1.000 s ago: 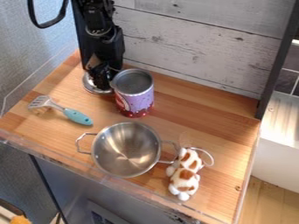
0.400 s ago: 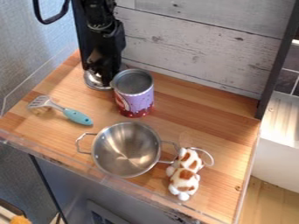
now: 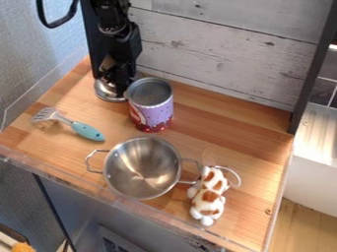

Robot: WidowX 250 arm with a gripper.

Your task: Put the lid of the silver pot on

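Note:
My gripper (image 3: 117, 88) hangs at the upper left, low over the silver lid (image 3: 105, 92), behind and to the left of the tin can. The gripper and the can cover much of the lid, and whether the two touch I cannot tell. Nearer the front edge, the silver pot (image 3: 143, 168) stands upright and uncovered, its inside bare and its two wire handles pointing left and right.
A purple and red can (image 3: 151, 105) stands between gripper and pot. A blue-handled spatula (image 3: 87, 131) lies to the left. The brown and white plush toy (image 3: 208, 196) touches the pot's right handle area. A plank wall (image 3: 217, 47) rises behind.
The gripper has shifted slightly over the lid, and its jaws have closed a good way. Pot, can, spatula and toy have stayed in place.

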